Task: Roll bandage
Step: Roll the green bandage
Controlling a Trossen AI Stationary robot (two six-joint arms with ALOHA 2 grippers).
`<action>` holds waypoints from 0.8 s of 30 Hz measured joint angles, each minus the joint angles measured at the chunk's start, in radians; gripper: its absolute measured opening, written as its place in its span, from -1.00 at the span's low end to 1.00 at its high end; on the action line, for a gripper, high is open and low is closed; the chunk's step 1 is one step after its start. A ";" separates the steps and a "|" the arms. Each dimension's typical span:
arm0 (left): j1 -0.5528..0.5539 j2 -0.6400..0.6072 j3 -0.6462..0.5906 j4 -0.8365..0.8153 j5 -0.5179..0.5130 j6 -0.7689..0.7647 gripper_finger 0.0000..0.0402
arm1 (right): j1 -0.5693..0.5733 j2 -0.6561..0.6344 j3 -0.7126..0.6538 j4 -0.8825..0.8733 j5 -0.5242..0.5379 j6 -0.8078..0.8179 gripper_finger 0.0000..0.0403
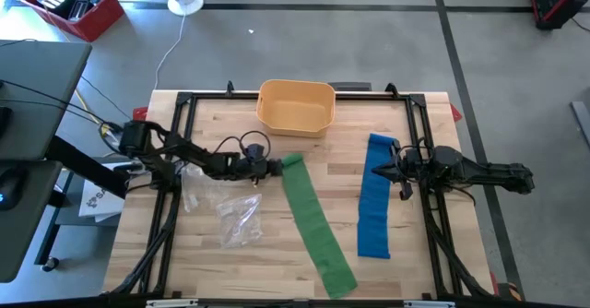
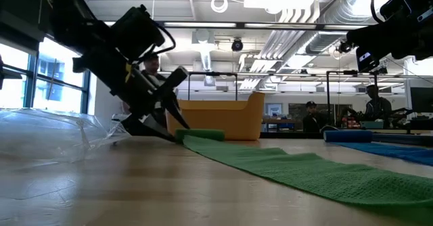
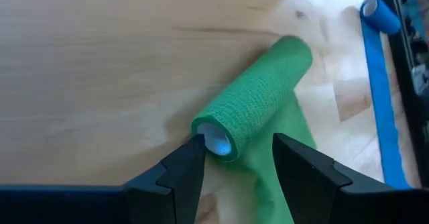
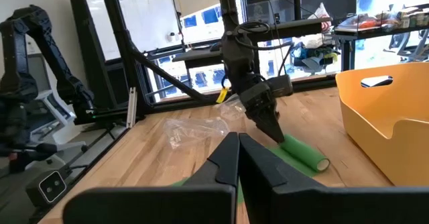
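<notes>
A green bandage (image 1: pixel 318 225) lies flat on the table, slanting toward the near edge. Its far end is wound into a short roll (image 3: pixel 258 103) with a white core, also seen in the low view (image 2: pixel 201 135). My left gripper (image 1: pixel 268 168) is open and low at the table, and the roll's end lies between its fingertips (image 3: pixel 231 150). A blue bandage (image 1: pixel 374 202) lies unrolled on the right, with a small roll (image 3: pixel 377 13) at its far end. My right gripper (image 4: pixel 238 158) is shut and empty, above the blue bandage's left edge (image 1: pixel 394 171). My left gripper slants down from the table's left, along the roll's length. One fingertip (image 3: pixel 194 147) stands against the rim of the roll's open end (image 3: pixel 216 142); the other finger (image 3: pixel 295 153) stands apart from it. I cannot tell whether the first one touches. The roll lies on the table.
A yellow bin (image 1: pixel 296 106) stands at the far middle of the table. A crumpled clear plastic bag (image 1: pixel 230 211) lies left of the green bandage. A black frame (image 1: pixel 175 160) runs along the table's edges.
</notes>
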 joint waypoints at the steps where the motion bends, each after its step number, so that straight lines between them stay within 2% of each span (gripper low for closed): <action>1: 0.000 0.003 0.010 -0.019 0.002 0.008 -0.15 | 0.000 0.000 0.000 0.000 0.000 0.000 -1.00; 6: 0.000 -0.001 0.023 -0.057 0.003 0.021 -0.15 | 0.000 0.000 0.000 0.000 0.000 0.000 -1.00; 24: -0.001 -0.001 0.023 -0.031 -0.012 0.006 -0.15 | 0.000 0.000 0.000 0.000 0.000 0.000 -1.00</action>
